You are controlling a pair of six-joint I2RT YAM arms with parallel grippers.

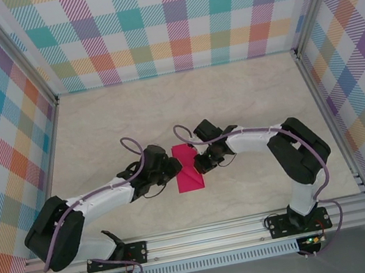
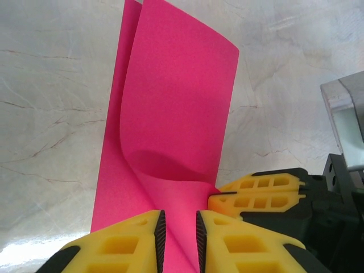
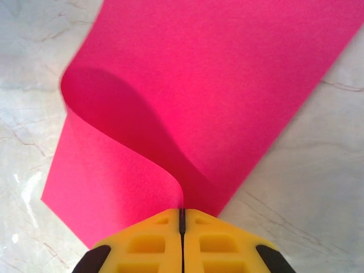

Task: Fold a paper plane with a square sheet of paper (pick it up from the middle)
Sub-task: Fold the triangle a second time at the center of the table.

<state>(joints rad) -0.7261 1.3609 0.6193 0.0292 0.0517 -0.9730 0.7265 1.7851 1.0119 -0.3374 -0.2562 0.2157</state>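
The square sheet of paper (image 1: 188, 169), bright magenta-pink, lies on the table between both grippers, folded over with one flap curling up. My right gripper (image 1: 198, 161) is shut on the lifted edge of the flap; in the right wrist view its jaws (image 3: 182, 213) meet with the paper (image 3: 199, 74) pinched in the seam. My left gripper (image 1: 172, 169) stands open at the sheet's left side. In the left wrist view its jaws (image 2: 180, 220) are apart, the curled paper (image 2: 170, 102) runs through the gap, and the right gripper's yellow fingers (image 2: 259, 196) hold the flap just beyond.
The pale marble-patterned table (image 1: 246, 97) stretches beyond the paper. Checked walls (image 1: 167, 12) enclose the back and both sides. A metal rail (image 1: 207, 235) carrying the arm bases runs along the near edge.
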